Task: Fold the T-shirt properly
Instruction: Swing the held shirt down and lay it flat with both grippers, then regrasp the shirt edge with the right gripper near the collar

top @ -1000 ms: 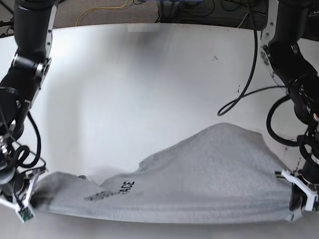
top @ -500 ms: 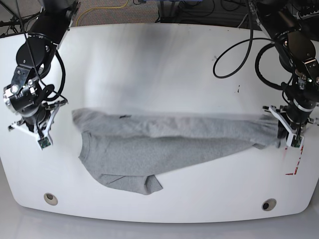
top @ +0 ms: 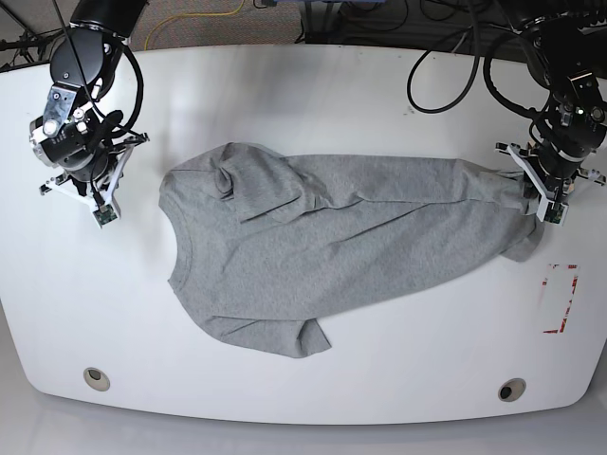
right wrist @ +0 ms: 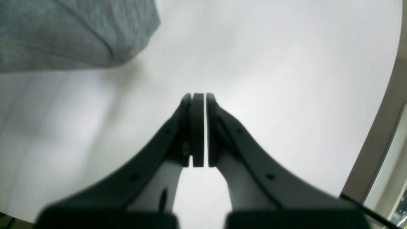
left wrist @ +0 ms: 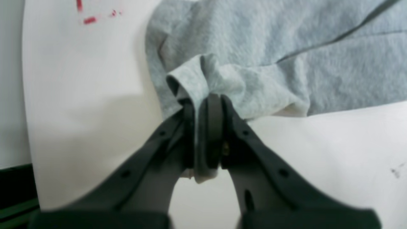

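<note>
Lying rumpled across the middle of the white table (top: 303, 95), the soft heather-grey T-shirt (top: 322, 246) is stretching toward the right edge, where the left gripper (left wrist: 203, 105) is pinching its bunched hem; the right gripper (right wrist: 198, 101), jaws nearly together, is gripping nothing.

The white round-edged table (top: 303, 85) lies bare from ten to two o'clock — room for either arm to pass. The crumpled heather-grey cotton T-shirt (top: 313, 237) fills the middle band, its far end pinched in the left gripper (left wrist: 203, 105). Red tape marks (top: 560, 299) sit flat at four o'clock — no obstacle.
</note>
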Robot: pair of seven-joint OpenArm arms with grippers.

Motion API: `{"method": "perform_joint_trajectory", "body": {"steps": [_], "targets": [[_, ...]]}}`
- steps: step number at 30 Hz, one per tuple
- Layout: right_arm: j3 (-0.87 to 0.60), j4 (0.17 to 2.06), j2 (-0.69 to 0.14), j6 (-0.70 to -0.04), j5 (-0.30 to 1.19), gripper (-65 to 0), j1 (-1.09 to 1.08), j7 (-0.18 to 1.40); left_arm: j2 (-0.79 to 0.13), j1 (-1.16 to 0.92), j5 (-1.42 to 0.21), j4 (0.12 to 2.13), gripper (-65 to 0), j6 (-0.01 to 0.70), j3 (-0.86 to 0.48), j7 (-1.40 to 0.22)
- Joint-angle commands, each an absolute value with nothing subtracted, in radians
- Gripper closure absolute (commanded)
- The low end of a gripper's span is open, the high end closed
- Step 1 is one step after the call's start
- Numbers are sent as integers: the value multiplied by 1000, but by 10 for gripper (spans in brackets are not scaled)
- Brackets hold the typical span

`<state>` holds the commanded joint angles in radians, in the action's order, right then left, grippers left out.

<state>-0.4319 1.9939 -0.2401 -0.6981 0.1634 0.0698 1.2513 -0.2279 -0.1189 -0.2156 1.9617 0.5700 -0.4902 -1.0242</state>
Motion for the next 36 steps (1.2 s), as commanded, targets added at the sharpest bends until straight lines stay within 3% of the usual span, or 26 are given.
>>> {"method": "perform_joint_trajectory", "body": {"steps": [4,7,14,17,27,36], "targets": [[-430,1994,-180,-698,188,-6,71,1254,-228,-119,-216,1962,0,570,-489,-1024],[-430,1994,-147,-698,251,-76,77,1256,-228,-119,-216,1962,0,570,-489,-1024],[-427,1994,-91,-698,415,-477,93,1256,-231,-119,-216,1957,0,570,-489,-1024],[-418,1991,-71,-698,453,-572,94,1254,-232,-119,-216,1957,0,570,-489,-1023],[-231,1974,-71,-698,314,-510,88,1185,-229,-119,-216,1956,0,570,-490,-1023],[-208,1844,-73,-698,222,-453,58,1090,-229,-119,-214,1956,0,570,-490,-1023]]}}
